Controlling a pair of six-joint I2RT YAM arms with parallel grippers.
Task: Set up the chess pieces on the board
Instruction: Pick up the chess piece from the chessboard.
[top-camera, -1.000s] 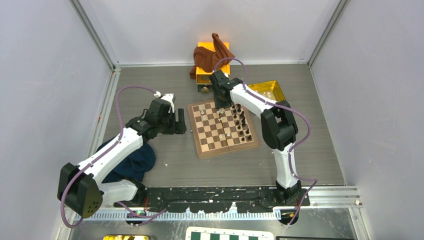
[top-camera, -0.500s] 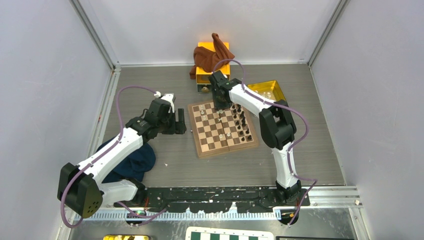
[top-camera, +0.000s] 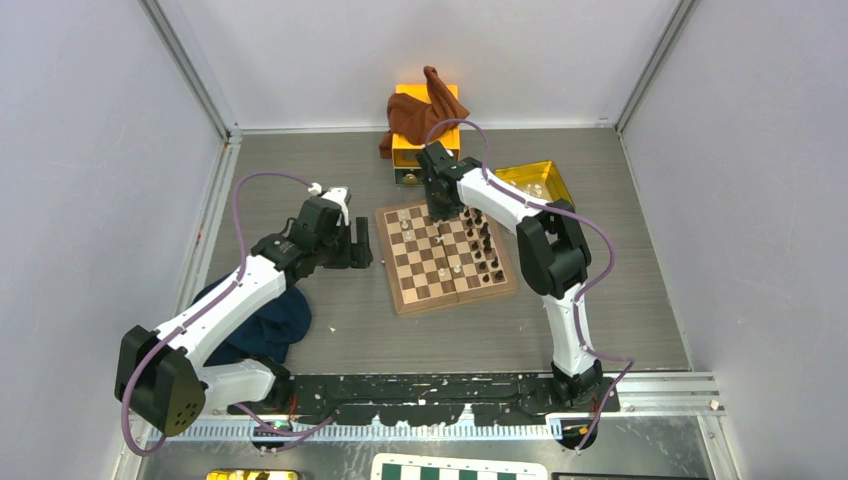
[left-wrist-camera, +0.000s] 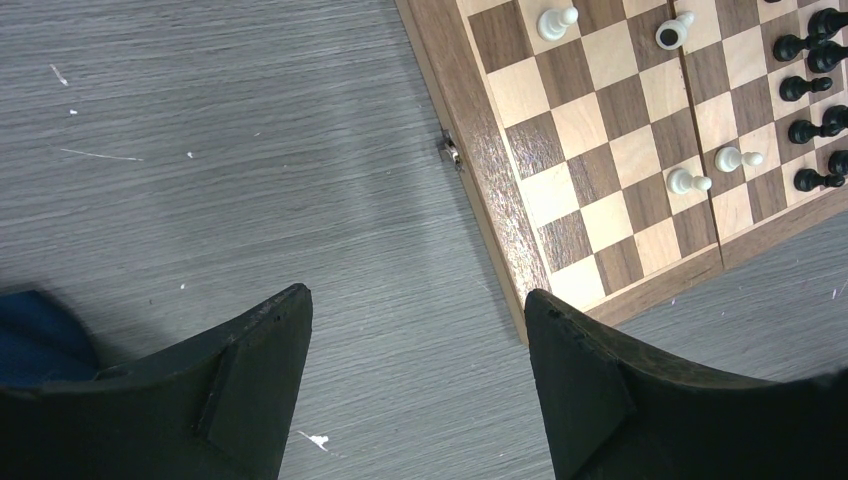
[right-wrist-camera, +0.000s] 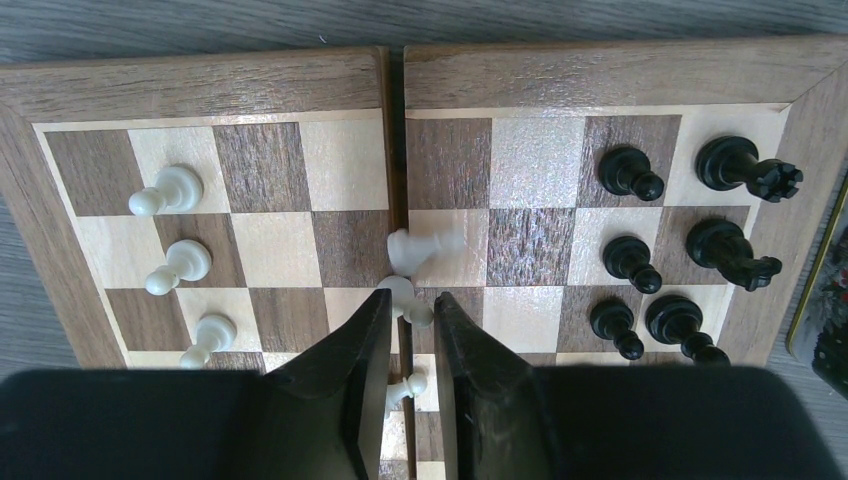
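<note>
Grey wood-grain table (top-camera: 330, 330) fills a cell with pale walls. At the near left lies a dark blue cloth (top-camera: 265, 320). The left gripper (left-wrist-camera: 415, 310) hovers over bare table just left of the board (top-camera: 450, 300); its fingers are wide apart and hold nothing. The board, a folding wooden one with brown and tan squares, lies in the middle of the table, a little turned. Cream-white pieces (top-camera: 405, 225) stand scattered on its left and middle squares. The dark pieces (right-wrist-camera: 640, 255) stand in two rows along its right side.

Behind the board is an orange box (top-camera: 412, 160) with a brown cloth (top-camera: 425, 115) draped on it; what is inside I cannot tell. The right gripper (right-wrist-camera: 410, 310) hangs over the far middle of the board with fingers narrow. A white pawn (right-wrist-camera: 400, 293) sits between the tips; if they press it, I cannot tell. At the far right, a yellow tray (top-camera: 555, 185) holds a few small pale pieces (top-camera: 532, 187).
</note>
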